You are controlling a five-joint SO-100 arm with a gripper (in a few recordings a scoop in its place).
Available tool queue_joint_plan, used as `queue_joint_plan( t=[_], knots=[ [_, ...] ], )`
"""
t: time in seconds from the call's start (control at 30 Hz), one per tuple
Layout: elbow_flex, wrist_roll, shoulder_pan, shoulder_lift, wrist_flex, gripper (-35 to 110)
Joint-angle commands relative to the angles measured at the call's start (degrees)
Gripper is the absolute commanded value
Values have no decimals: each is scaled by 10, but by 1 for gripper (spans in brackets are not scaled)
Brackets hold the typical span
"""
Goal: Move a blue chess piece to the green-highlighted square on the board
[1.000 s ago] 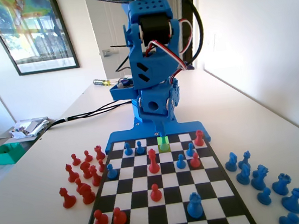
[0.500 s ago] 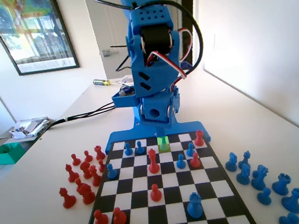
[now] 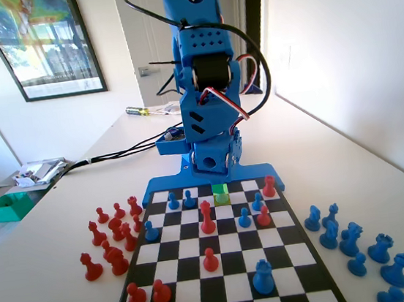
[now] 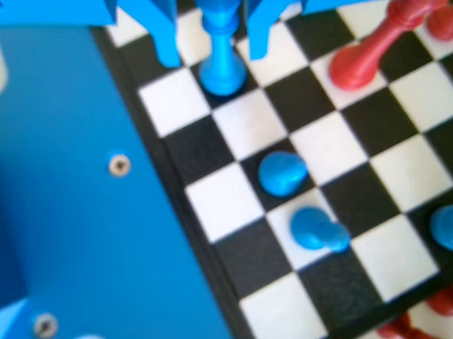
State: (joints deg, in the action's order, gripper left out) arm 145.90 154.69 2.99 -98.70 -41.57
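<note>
Blue chess piece [image 4: 220,39] standing between spread end effector [image 4: 213,53] jaws, arm lowered since earlier, green-highlighted square [image 3: 221,190] now occupied by the piece

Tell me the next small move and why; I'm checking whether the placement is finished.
Probably close the jaws on the blue piece. The slender blue piece stands upright on a second-row square of the board, with the open jaws clear of it on both sides, so closing them should grip it.
</note>
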Motion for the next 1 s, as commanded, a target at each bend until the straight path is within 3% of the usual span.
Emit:
queue_joint_plan(
  t=[0.0,0.7,0.97],
  knots=[
    [4,6,6,-10,7,11],
    [-65,-15,7,-12,-54,9],
    [-55,-17,13,-12,-53,1]
  ],
)
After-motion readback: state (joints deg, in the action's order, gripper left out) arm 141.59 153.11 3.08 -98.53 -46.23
